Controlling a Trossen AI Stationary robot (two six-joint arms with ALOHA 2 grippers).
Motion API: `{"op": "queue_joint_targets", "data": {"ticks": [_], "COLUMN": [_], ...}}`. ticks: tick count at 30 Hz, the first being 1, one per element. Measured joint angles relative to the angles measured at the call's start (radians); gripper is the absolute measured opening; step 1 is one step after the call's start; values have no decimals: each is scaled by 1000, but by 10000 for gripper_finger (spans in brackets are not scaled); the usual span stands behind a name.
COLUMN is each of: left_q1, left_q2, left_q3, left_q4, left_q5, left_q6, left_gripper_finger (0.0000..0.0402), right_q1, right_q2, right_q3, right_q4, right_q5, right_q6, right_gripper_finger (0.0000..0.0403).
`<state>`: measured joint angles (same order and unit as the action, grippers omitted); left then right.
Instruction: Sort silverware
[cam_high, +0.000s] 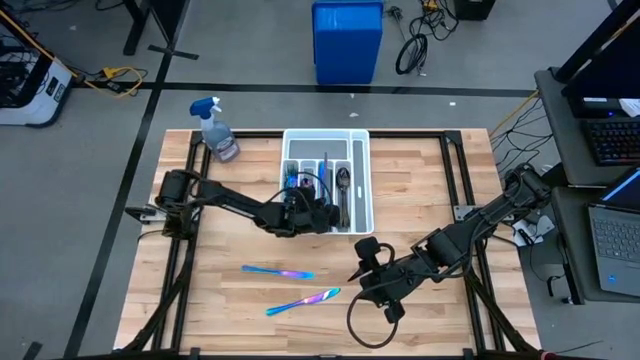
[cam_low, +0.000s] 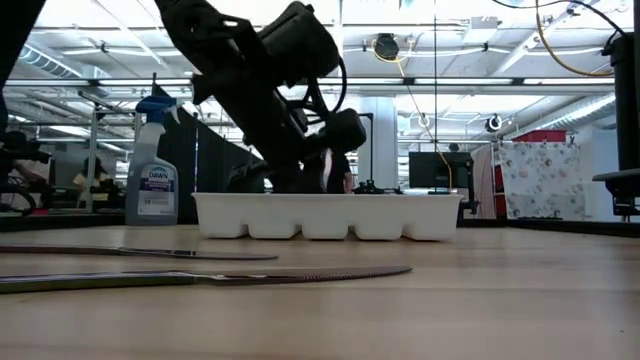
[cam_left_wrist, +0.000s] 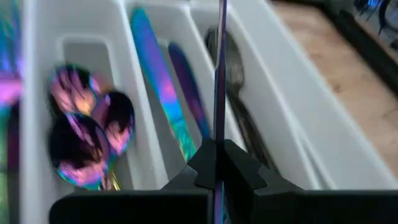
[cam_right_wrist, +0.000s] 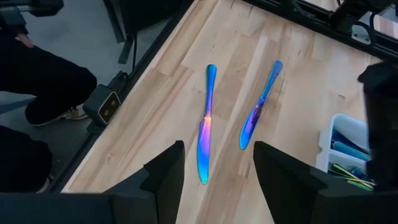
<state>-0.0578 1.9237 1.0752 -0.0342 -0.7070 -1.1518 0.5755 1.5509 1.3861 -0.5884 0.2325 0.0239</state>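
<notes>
**Left gripper pinching a knife over the tray; two knives on the open table**

The left gripper (cam_left_wrist: 219, 163) has its fingers pressed onto a thin iridescent knife (cam_left_wrist: 220, 74), seen edge-on and standing upright from the fingers. It sits over the middle of the white tray (cam_high: 361, 180), above the walls of the long compartments.

The right gripper (cam_right_wrist: 217, 168) hangs with fingers spread and empty, above the table (cam_high: 240, 320) and just short of the two loose knives.

Tray contents, as far as the left wrist view shows: one compartment holds two knives (cam_left_wrist: 163, 93) lying lengthwise, blue to purple to green along the blade. A neighbouring compartment holds at least one dark spoon (cam_left_wrist: 231, 68). Another compartment holds three rainbow-purple spoon bowls (cam_left_wrist: 84, 124), overlapping.

Two knives remain outside the tray: one (cam_high: 279, 271) lying across the table, the other (cam_high: 303, 301) at a slant nearer the front edge, close together but apart. Bare wood surrounds both on all sides.

A spray bottle (cam_high: 217, 130) stands at the back left corner, beside the tray but not touching.
</notes>
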Motion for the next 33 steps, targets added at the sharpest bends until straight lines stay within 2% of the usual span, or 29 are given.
{"op": "queue_joint_targets", "data": {"ticks": [3, 9, 13, 17, 19, 23, 28, 33], "left_q1": [6, 0, -12, -38, -58, -122, -257, -381], "left_q2": [13, -6, -68, -177, -250, -354, -405, -380], "left_q3": [0, 0, 0, 2, 2, 2, 2, 0], "left_q4": [3, 0, -1, -19, -92, -248, -458, -651], "left_q5": [23, 25, 27, 118, 206, 373, 387, 362], "left_q6": [-29, 1, 96, 279, 367, 441, 486, 427], "left_gripper_finger": [14, 90, 130, 147, 147, 147, 147, 148], "right_q1": [0, 0, 0, 0, 0, -3, -42, -80], "right_q2": [0, 0, 0, 0, 0, 1, 2, 2], "right_q3": [0, 0, 0, -1, -12, -53, -149, -258], "right_q4": [0, -1, -13, -48, -50, -27, 197, 410], "right_q5": [0, 1, 1, 24, 57, 137, 162, 158], "right_q6": [-3, -4, 2, 33, 53, 77, 70, 97], "right_gripper_finger": [176, 176, 176, 176, 176, 176, 176, 176]}}
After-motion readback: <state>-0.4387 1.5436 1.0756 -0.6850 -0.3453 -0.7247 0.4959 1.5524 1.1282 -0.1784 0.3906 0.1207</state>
